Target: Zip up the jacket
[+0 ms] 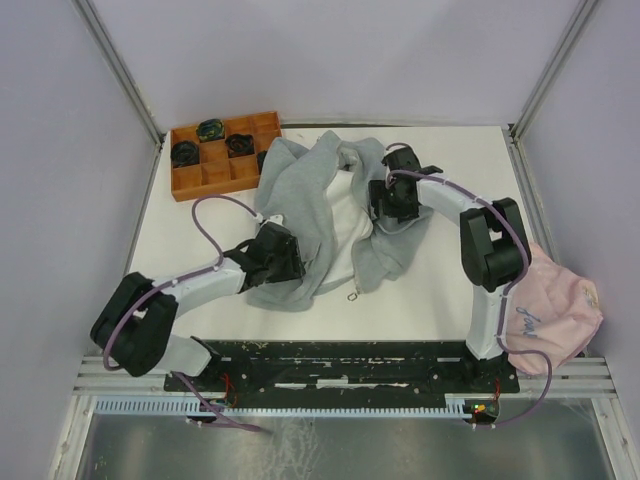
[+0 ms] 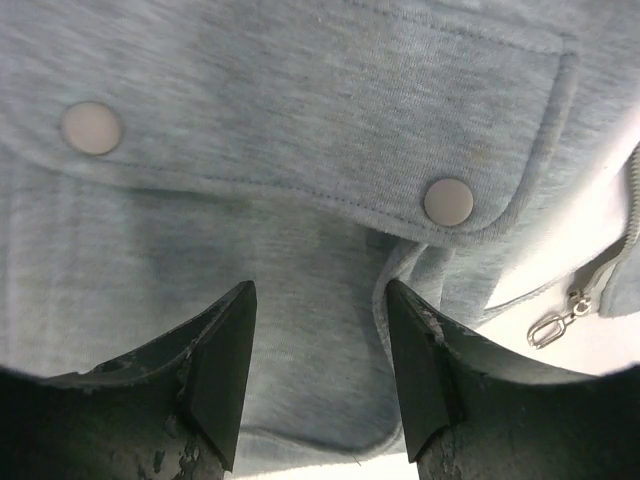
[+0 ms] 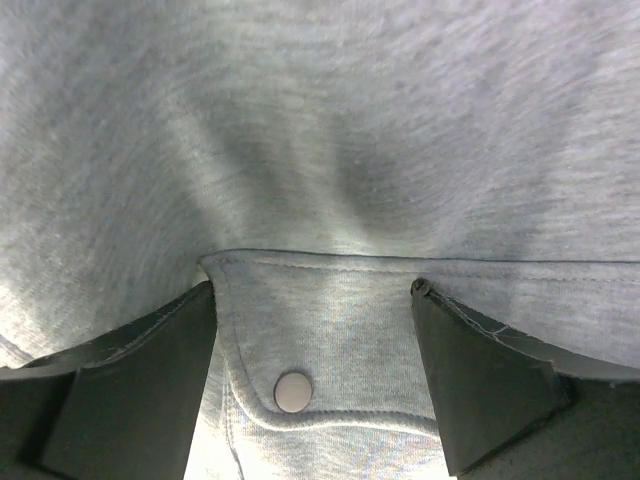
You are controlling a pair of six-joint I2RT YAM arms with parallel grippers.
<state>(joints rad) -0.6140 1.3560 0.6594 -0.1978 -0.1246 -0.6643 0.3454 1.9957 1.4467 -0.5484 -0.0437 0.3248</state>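
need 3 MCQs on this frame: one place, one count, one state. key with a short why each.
1. Where does the orange tray sit?
A) far-left corner of the table
B) beside the right arm's base
C) near edge, centre

2. How many snaps show on the pocket flap in the left wrist view?
A) one
B) two
C) four

3. The front of the jacket is:
A) zipped to the top
B) open
C) zipped halfway

Key:
1 A, it shows at the far left in the overhead view.
2 B, one snap sits towards each end of the flap.
3 B, white lining shows between the panels and the zipper pull lies loose.
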